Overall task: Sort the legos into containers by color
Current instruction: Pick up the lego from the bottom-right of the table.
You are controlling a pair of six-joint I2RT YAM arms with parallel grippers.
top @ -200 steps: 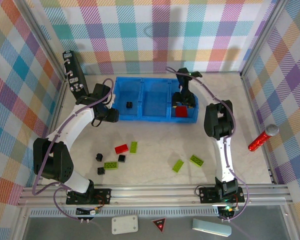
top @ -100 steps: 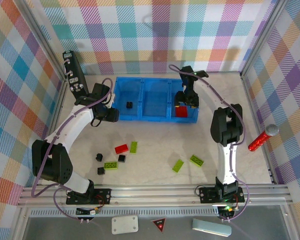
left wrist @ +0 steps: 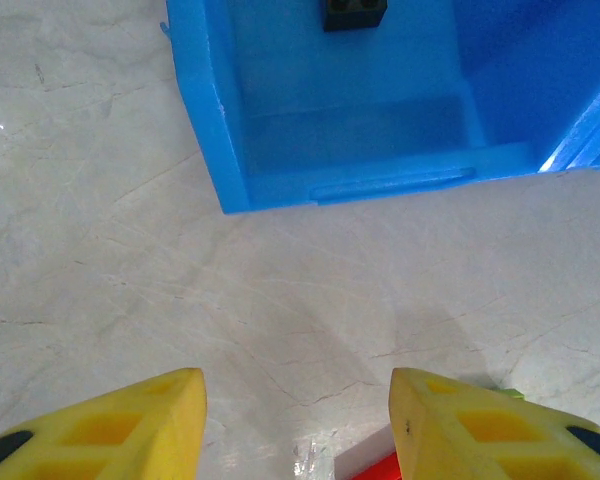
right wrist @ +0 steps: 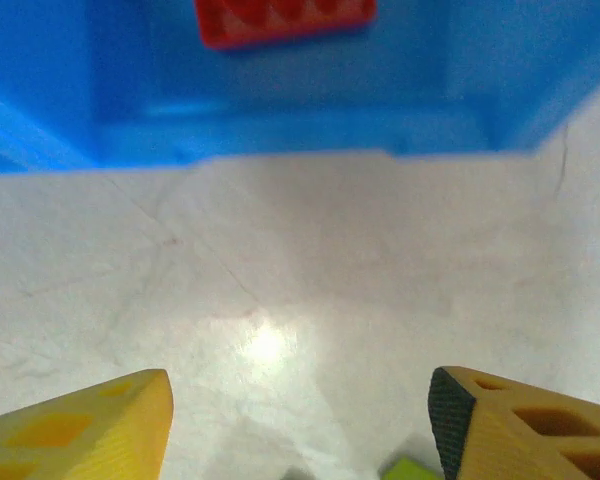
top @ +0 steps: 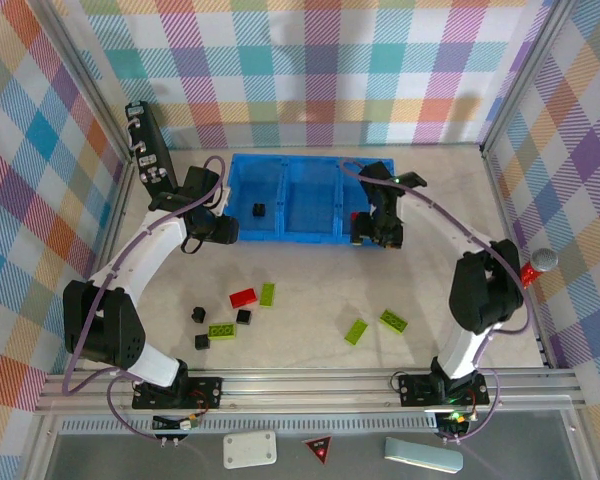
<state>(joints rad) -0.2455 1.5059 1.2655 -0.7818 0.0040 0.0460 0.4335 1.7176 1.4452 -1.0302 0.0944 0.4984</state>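
Hovering over the surface (top: 310,280) just before the blue tray (top: 310,240), whose right compartment holds a red brick (right wrist: 285,20), the right gripper (right wrist: 300,420) is spread and empty. I judge it is between picks; the green bricks (top: 356,331) nearby seem next. The left gripper (left wrist: 295,420) is likewise released.

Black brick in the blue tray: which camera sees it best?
Top external view: the tiny black plastic brick shows whole, in the left compartment of the long blue plastic tray. The left wrist view shows it closer, but cut off at the top edge.
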